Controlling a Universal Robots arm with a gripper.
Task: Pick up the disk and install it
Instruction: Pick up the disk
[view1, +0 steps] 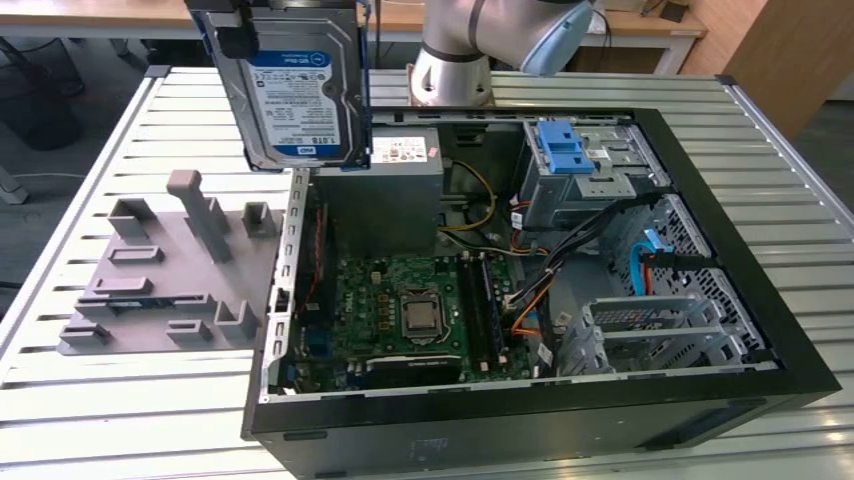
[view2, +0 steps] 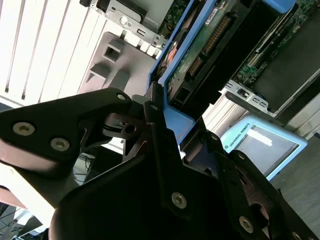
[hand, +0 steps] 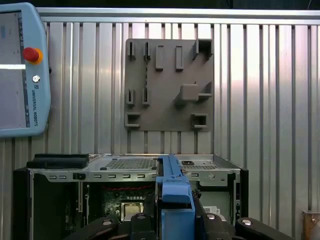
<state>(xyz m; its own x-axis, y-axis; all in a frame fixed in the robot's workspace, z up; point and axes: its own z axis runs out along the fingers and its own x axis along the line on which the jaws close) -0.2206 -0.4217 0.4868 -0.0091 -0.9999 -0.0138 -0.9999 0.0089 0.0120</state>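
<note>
Exterior view: shows the disk (view1: 304, 95) hanging upright near the top of the exterior view's left, label toward the camera, clear of the slatted tabletop (view1: 134, 420) and pinched at its upper end by the jaws. Puts the grey fixture plate (view1: 147, 290) below it on the tabletop, and the open computer case (view1: 534, 425) toward the exterior view's right. Lays bare, inside the case, the motherboard (view1: 414, 310), the grey power-supply box (view1: 387, 190) and the blue latch (view1: 563, 150) on the metal drive cage. Second wrist view: looks along the black fingers (view2: 156, 135), pressed onto either side of the blue carrier (view2: 175, 120) that frames the disk (view2: 200, 45), green circuit-board face exposed. Catches the fixture plate (view2: 115, 60) and a teach pendant (view2: 265, 145) beyond. First wrist view: looks down the carrier's blue edge (hand: 175, 195), held between the jaws above the case (hand: 125, 165), with the fixture plate (hand: 170, 85) and the pendant (hand: 20, 70) lying apart on the tabletop (hand: 270, 100).
</note>
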